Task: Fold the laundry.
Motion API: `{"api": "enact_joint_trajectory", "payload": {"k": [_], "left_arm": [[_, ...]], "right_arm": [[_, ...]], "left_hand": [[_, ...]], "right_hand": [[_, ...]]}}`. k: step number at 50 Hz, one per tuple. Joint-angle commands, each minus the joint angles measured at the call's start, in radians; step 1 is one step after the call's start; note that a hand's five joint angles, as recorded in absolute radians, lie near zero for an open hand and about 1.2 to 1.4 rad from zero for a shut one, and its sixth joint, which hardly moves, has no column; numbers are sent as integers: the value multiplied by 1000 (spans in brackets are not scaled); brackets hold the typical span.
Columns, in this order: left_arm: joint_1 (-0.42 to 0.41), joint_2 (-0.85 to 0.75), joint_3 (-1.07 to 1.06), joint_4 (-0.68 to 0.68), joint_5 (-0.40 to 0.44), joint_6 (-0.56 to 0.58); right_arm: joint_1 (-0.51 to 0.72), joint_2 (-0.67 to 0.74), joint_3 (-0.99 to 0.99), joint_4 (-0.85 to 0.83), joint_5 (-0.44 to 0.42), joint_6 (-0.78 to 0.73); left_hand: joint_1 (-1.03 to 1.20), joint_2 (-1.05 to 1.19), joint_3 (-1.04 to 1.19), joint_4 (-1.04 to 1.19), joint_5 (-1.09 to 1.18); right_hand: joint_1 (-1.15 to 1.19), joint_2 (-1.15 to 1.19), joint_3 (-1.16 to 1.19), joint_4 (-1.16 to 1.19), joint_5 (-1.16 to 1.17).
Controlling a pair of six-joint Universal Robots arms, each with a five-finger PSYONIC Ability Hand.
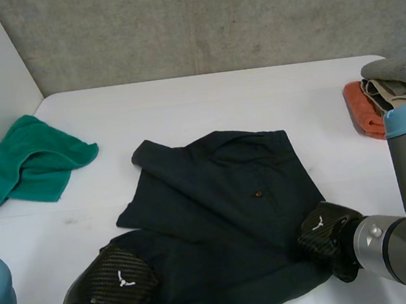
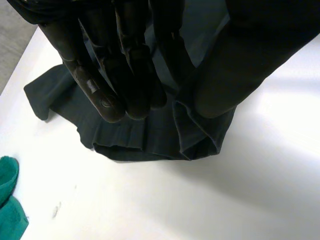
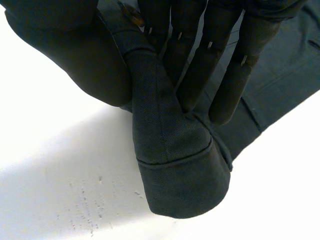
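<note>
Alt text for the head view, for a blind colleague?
A dark garment lies spread on the white table, the left hand holding its near left corner and the right hand its near right corner. A green towel lies crumpled at left; folded cloths are stacked at the right edge.

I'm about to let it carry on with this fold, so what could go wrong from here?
Right hand pinches only a bunched hem corner of the dark shorts; it might slip free on the lift. Left hand holds a pleated, layered edge, so creases could get folded in.
</note>
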Motion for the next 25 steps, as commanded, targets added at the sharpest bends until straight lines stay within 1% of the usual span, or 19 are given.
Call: {"api": "enact_joint_trajectory", "payload": {"k": [1, 4, 10, 13, 15, 17, 18, 19, 21, 22, 25], "left_arm": [[-36, 19, 26, -11, -48, -66], [-43, 17, 34, -12, -55, -100], [-39, -23, 58, -8, -55, -117], [-35, -35, 78, -3, -58, -118], [-23, -50, 106, 35, -54, -120], [11, -82, 127, 84, -57, -114], [45, -130, 152, 127, -61, -108], [62, -154, 167, 150, -65, -105], [94, -205, 199, 192, -71, -95], [117, -255, 231, 231, -77, -86], [140, -319, 273, 276, -80, -83]], "right_arm": [[5, -14, -7, -5, 13, 18], [5, -20, -8, -5, 13, 15], [25, -35, -25, -3, 14, 15], [34, -70, -62, -34, 16, 27], [42, -67, -102, -100, 8, 48], [55, -37, -131, -161, -4, 62], [63, -15, -149, -207, -10, 70], [72, 36, -189, -288, -10, 76], [84, 94, -227, -356, -6, 78], [91, 148, -261, -409, 4, 72], [95, 230, -309, -471, 22, 52]], "left_hand": [[235, 201, 210, 200, 229], [235, 201, 210, 200, 229], [235, 201, 210, 200, 229], [235, 201, 210, 200, 229], [235, 201, 210, 200, 229], [235, 201, 210, 200, 229], [235, 201, 210, 200, 229], [235, 201, 210, 200, 229], [235, 201, 210, 200, 229], [235, 201, 210, 200, 229], [235, 201, 210, 200, 229]], "right_hand": [[313, 212, 209, 201, 216], [313, 212, 209, 201, 216], [313, 212, 209, 201, 216], [313, 212, 209, 201, 216], [313, 212, 209, 201, 216], [313, 212, 209, 201, 216], [313, 212, 209, 201, 216], [313, 212, 209, 201, 216], [313, 212, 209, 201, 216], [313, 212, 209, 201, 216], [313, 212, 209, 201, 216]]}}
